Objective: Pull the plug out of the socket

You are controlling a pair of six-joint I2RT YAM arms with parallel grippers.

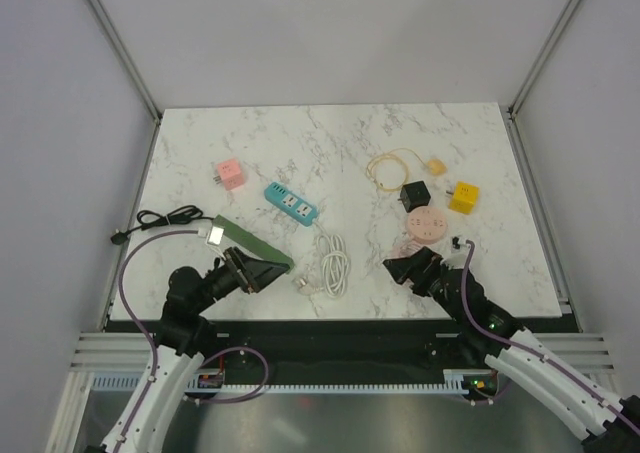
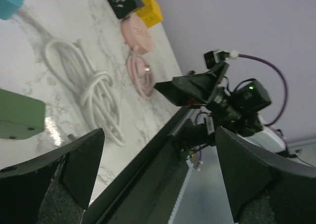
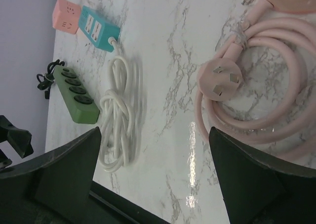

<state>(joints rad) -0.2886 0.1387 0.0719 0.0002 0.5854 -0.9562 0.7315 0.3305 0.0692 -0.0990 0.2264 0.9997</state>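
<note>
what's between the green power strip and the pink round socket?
The coiled white cord of the teal strip. It shows in the top view and also the right wrist view.

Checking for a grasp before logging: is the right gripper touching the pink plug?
Apart. In the right wrist view the pink plug lies on the marble table ahead of the open right gripper, with its cord and bare marble between it and either finger.

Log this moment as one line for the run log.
left gripper: open, empty | right gripper: open, empty | black plug: at pink socket, untouched
</note>
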